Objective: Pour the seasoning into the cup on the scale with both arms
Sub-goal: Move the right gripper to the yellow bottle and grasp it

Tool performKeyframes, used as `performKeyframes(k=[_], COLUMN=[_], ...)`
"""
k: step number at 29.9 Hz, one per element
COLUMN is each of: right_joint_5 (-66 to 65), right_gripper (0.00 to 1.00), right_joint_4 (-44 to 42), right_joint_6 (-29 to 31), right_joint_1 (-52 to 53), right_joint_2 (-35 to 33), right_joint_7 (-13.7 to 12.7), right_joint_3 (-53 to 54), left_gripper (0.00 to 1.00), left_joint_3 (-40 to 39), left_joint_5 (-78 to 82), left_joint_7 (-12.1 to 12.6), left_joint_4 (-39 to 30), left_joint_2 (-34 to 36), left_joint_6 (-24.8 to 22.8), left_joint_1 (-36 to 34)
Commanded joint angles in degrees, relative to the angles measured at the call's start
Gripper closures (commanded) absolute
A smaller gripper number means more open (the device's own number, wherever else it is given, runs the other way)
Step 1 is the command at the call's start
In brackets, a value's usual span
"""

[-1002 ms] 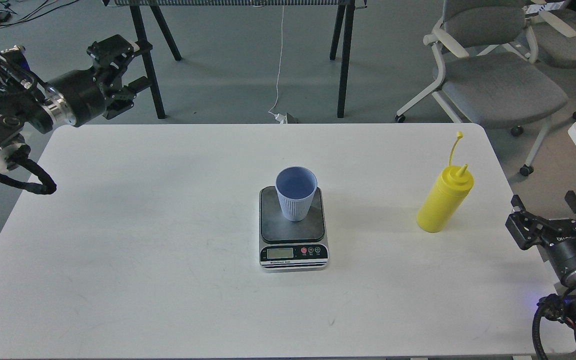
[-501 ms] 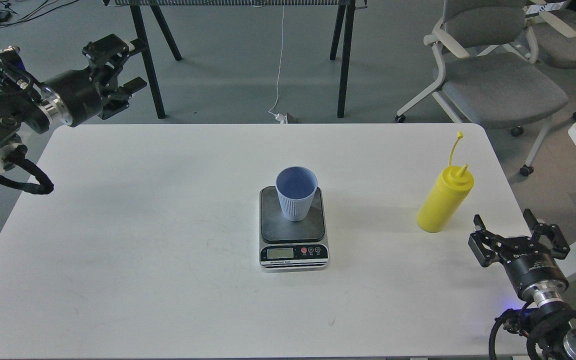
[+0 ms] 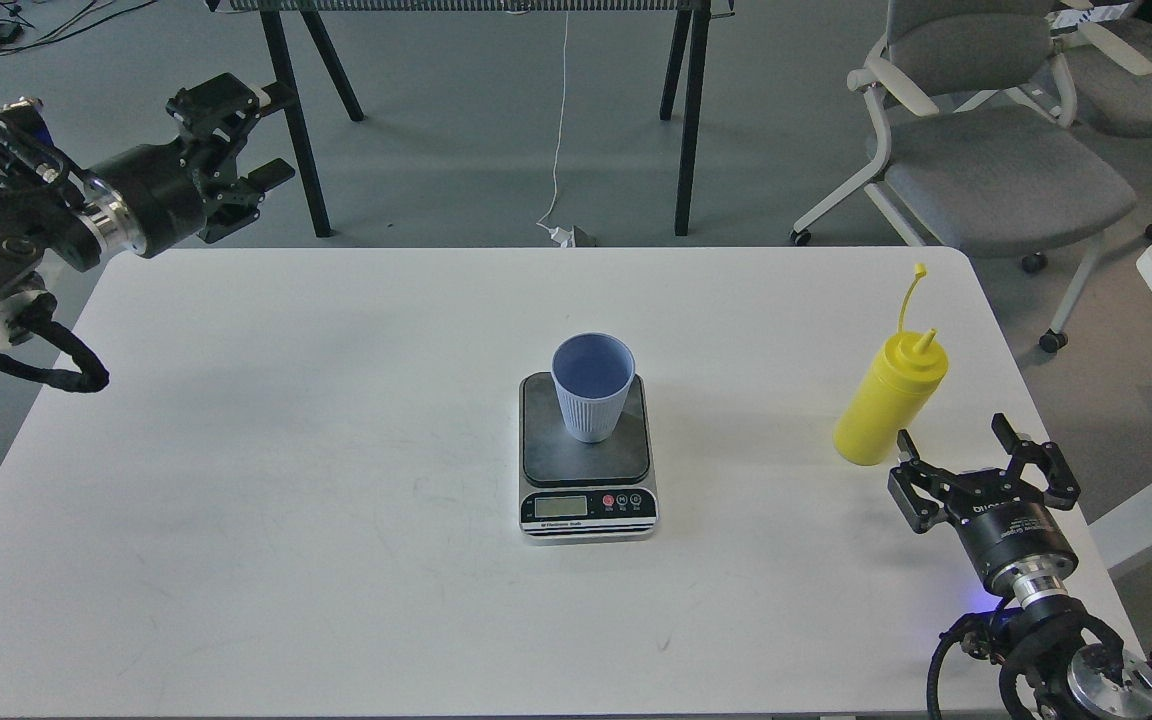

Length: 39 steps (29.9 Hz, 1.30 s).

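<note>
Nothing had been poured: the cup (image 3: 592,386) stood on the scale (image 3: 586,460), the seasoning (image 3: 884,402) ungrasped on the desk (image 3: 286,500). The right gripper (image 3: 976,462), jaws released, was placed just near of it; the left gripper (image 3: 236,125) was held far left, jaws apparently released.

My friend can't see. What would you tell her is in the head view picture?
A ribbed blue cup stands on a small silver kitchen scale in the middle of a white table. A yellow squeeze bottle stands to the right, with the robot's open right hand just in front of it, not touching. The left hand hovers past the table's far left corner.
</note>
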Motion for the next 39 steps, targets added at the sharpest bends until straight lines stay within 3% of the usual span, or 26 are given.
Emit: performKeyframes(k=[1,7,28,39], right_joint_5=[-0.23,-1.29,-1.55,-1.55], right_gripper=[0.01,0.01,0.01,0.01], right_joint_4=[-1.46,-6.12,-7.44,-12.36], right_joint_6=[0.0,0.0,0.0,0.0], right_joint_1=[0.42,3.67,7.28,11.41], right_joint_2=[0.31,1.89,4.18,5.32], right_joint_7=[-0.1,-0.1,-0.1,-0.1], right_joint_3=[-0.08,-3.06,-3.68,-3.77], left_gripper=[0.07,0.07,0.07,0.07], left_joint_3=[-0.04,-0.04,-0.04,-0.04], left_joint_5=[-0.05,-0.05,-0.05,-0.05], left_joint_7=[0.0,0.0,0.0,0.0], left_joint_4=[0.0,0.0,0.0,0.0], left_joint_2=[-0.07,-0.77,-0.69,-0.69], left_joint_6=[0.0,0.0,0.0,0.0], left_joint_1=[0.6,0.78,1.39,2.01])
